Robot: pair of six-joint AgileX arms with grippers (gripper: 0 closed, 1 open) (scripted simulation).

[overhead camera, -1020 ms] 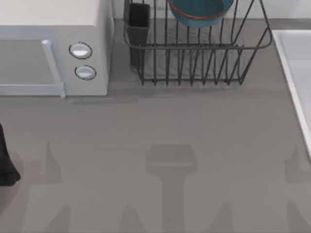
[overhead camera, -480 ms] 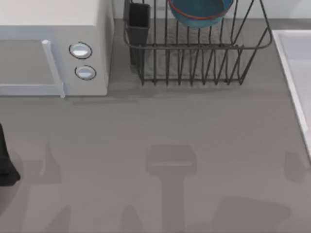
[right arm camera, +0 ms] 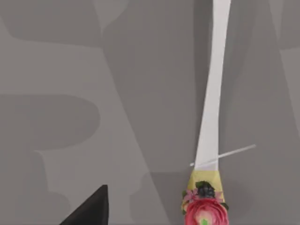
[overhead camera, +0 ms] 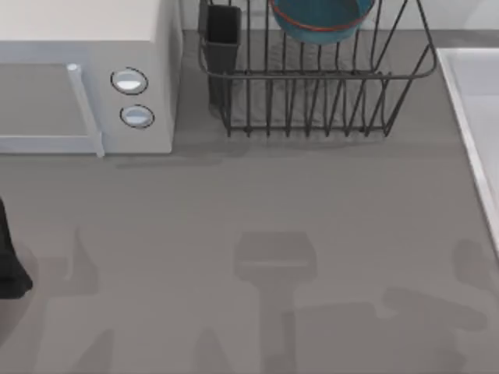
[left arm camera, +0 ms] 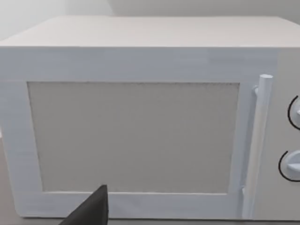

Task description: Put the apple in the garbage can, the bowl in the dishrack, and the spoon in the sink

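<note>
Two knobs sit on the front of the white microwave [overhead camera: 86,78] at the table's [overhead camera: 257,195] far left. Just beside it, to the right, stands the dishrack [overhead camera: 312,86] with its black cutlery cup [overhead camera: 222,39] at the near-left corner, and the blue bowl [overhead camera: 320,17] rests inside it. The sink [overhead camera: 475,109] lies at the right edge. The right wrist view shows the spoon [right arm camera: 211,117], white-handled with a flower ornament; whether the jaws hold it, I cannot tell. The left arm [overhead camera: 9,257] is at the left edge.

Bowl [overhead camera: 321,19] in dishrack [overhead camera: 316,78], microwave [overhead camera: 86,74] to its left, sink [overhead camera: 477,117] at right
</note>
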